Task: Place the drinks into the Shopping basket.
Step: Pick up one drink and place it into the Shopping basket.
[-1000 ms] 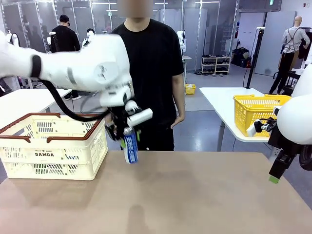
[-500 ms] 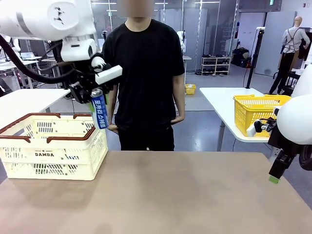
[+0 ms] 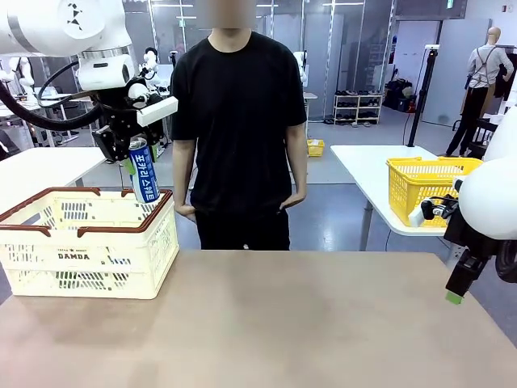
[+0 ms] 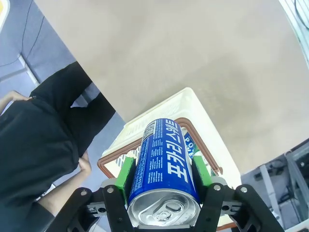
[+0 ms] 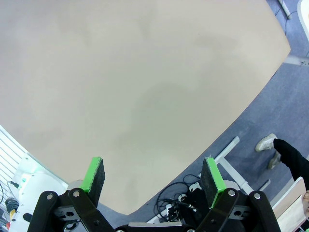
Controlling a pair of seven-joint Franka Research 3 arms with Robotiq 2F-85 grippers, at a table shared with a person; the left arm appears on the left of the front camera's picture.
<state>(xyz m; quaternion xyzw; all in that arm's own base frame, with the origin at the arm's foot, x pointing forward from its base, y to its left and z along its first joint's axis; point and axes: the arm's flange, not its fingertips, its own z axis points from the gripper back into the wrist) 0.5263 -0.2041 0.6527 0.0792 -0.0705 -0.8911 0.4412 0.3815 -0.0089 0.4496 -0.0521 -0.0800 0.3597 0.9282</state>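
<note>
Now the carry is at its high point: the left gripper [image 3: 136, 158] is clamped on the blue can [image 3: 145, 170], green pads on either side of its body, silver top toward the wrist. The can hangs nearly upright above the far right corner of the shopping basket [image 3: 87, 257], clear of the brown rim. Next call, I'd say: lower it inside the walls, then let go. The right gripper [image 5: 152, 178] waits with its jaws apart over the table [image 3: 275, 323].
</note>
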